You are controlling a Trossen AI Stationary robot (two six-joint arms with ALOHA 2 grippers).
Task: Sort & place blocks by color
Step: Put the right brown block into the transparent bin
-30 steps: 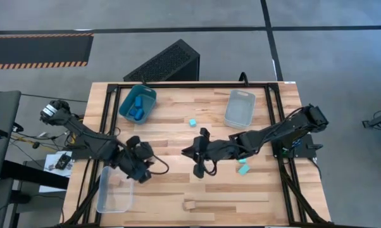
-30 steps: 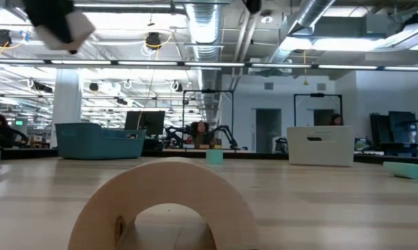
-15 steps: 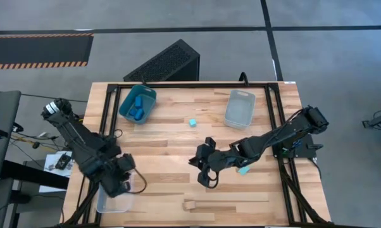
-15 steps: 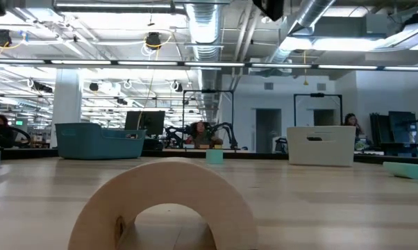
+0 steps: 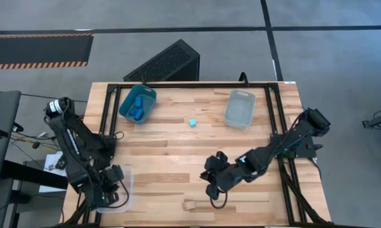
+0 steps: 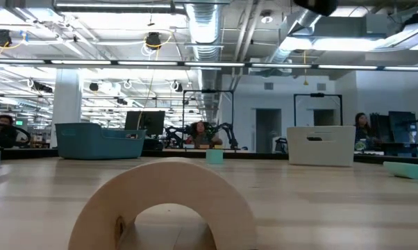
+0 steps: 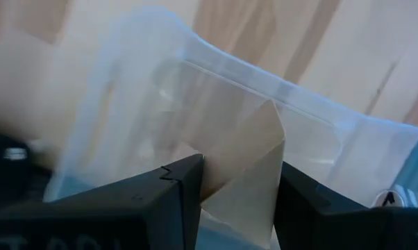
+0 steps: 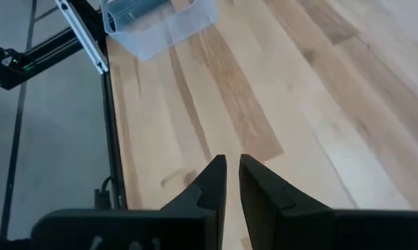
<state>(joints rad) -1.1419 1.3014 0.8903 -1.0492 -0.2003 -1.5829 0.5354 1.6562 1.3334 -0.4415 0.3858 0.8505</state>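
Observation:
My left gripper (image 5: 108,195) hangs at the near left over a clear bin (image 5: 128,183), shut on a pale tan wood block (image 7: 247,177). My right gripper (image 5: 212,189) is well above the table near the front, its fingers (image 8: 212,182) almost together with nothing between them. Nearer the front edge a tan arch block (image 5: 190,204) rests flat on the table; it fills the foreground of the low view (image 6: 169,201). A light cyan block (image 5: 193,122) sits mid-table. Darker blue blocks (image 5: 137,109) lie in the teal bin (image 5: 147,95). My left gripper pinches the tan block between its two fingers, with a pointed corner (image 7: 273,111) of the block sticking out past the fingertips. The fingers point steeply down. The block is lifted clear, over the clear bin's inside.
A second clear bin (image 5: 240,107) stands at the far right. Another light cyan piece (image 6: 407,169) lies at the table's right in the low view. A black metal frame (image 5: 102,120) runs round the table's edges. Bare wood lies between the two arms.
My left gripper has swung from mid-table toward the near left corner and come down over the clear bin, carrying the tan block. My right gripper has moved toward the near edge, closer to the arch block, and turned at the wrist.

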